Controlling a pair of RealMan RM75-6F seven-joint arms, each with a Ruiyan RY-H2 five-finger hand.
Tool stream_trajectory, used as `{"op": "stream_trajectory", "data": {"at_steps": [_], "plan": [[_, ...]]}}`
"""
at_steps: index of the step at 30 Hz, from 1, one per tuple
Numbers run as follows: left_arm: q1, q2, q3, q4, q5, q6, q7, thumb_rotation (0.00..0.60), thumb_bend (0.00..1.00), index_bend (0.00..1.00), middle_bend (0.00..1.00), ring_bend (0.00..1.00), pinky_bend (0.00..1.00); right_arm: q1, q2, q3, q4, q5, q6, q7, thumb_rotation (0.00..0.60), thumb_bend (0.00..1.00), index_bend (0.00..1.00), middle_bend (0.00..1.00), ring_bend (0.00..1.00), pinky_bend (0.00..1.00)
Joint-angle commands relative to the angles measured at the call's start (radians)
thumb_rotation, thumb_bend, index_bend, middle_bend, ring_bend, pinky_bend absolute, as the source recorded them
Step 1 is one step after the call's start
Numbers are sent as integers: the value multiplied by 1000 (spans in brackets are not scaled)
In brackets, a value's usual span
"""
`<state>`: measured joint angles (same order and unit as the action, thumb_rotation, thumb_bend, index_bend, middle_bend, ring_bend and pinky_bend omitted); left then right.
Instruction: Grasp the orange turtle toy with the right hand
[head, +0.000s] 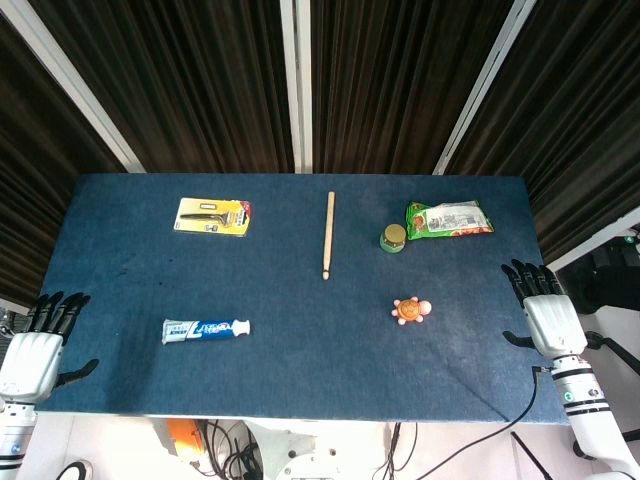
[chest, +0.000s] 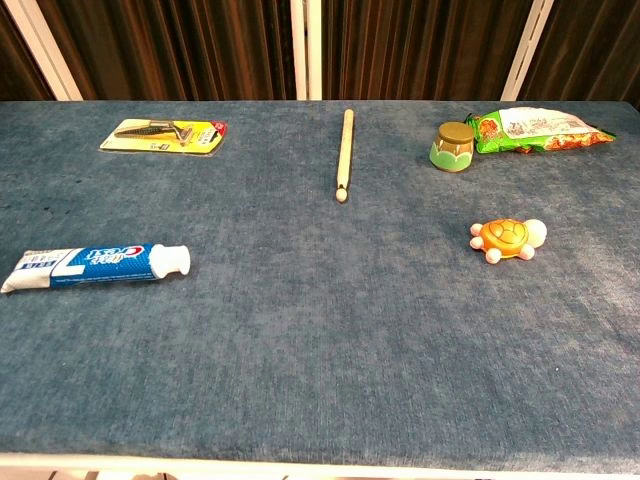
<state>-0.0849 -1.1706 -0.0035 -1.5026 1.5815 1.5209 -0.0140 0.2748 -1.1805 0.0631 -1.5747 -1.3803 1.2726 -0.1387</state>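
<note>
The orange turtle toy (head: 411, 310) (chest: 508, 239) lies on the blue table (head: 300, 350) right of centre, with pink feet and a pale head pointing right. My right hand (head: 545, 312) hovers at the table's right edge, some way to the right of the turtle, fingers apart and holding nothing. At the front left corner my left hand (head: 38, 345) hovers with fingers spread and empty. Neither hand shows in the chest view.
A toothpaste tube (head: 206, 329) (chest: 95, 263) lies front left. At the back are a packaged razor (head: 212, 216) (chest: 165, 134), a wooden drumstick (head: 328, 234) (chest: 345, 154), a small green jar (head: 393, 238) (chest: 454, 146) and a green snack bag (head: 449, 219) (chest: 537, 129).
</note>
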Motion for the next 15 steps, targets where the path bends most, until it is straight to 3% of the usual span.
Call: {"op": "stream_trajectory", "data": {"at_steps": [1,8,15], "plan": [[3,0,1,3,3,6,-4,600,125,90,85,0,3,-1,-3,0,-2,-1,1,-7,600,0,0,0,0,0],[9,-4,2,13,9,21,-13,600,125,90,85,0,3,8,-10,1,-7,-14,-10,-29,600,7,0,31,0,0],[8,-13,4,24,1,9,-24,600,124,90,85,0,3,78,-39,20,-18,12,-108,-120,600,30,0,72,0,0]]}}
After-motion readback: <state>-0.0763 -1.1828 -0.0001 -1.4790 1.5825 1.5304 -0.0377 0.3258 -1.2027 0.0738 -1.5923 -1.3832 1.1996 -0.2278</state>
